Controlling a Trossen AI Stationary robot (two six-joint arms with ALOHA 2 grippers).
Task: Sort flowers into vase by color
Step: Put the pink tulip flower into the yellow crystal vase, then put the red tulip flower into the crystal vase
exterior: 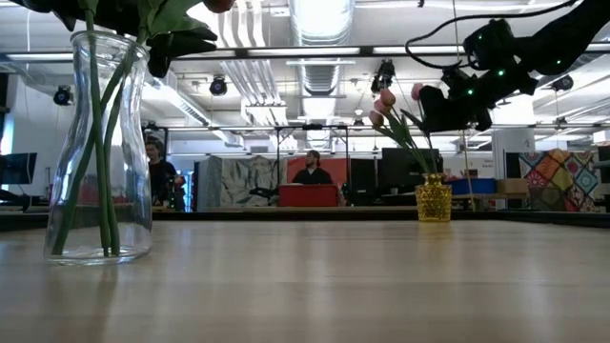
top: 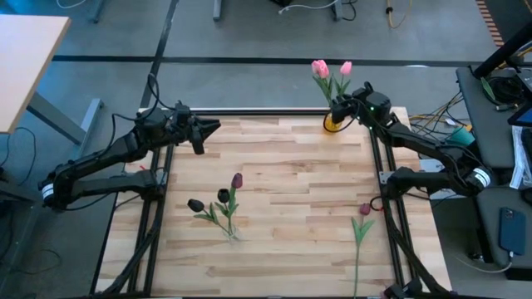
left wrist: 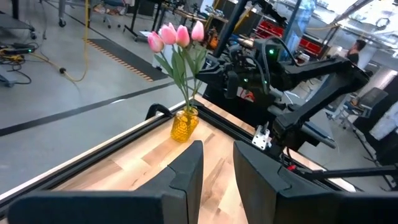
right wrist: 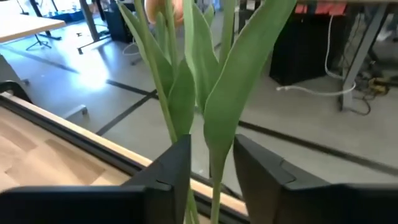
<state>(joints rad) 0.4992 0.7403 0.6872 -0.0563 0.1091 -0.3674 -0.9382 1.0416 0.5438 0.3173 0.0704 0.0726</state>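
A yellow vase stands at the table's far edge, right of centre, with several pink tulips upright in it. My right gripper hovers above that vase, open, its fingers on either side of the green stems and leaves. A clear glass vase near the table's middle holds three dark maroon tulips. One more maroon tulip lies flat by the table's right edge, stem toward the near edge. My left gripper hangs open and empty over the far-left corner.
Black frame rails run along the table's left and right edges and another along its far edge. Bare wood lies between the two vases. People sit in the room behind the table.
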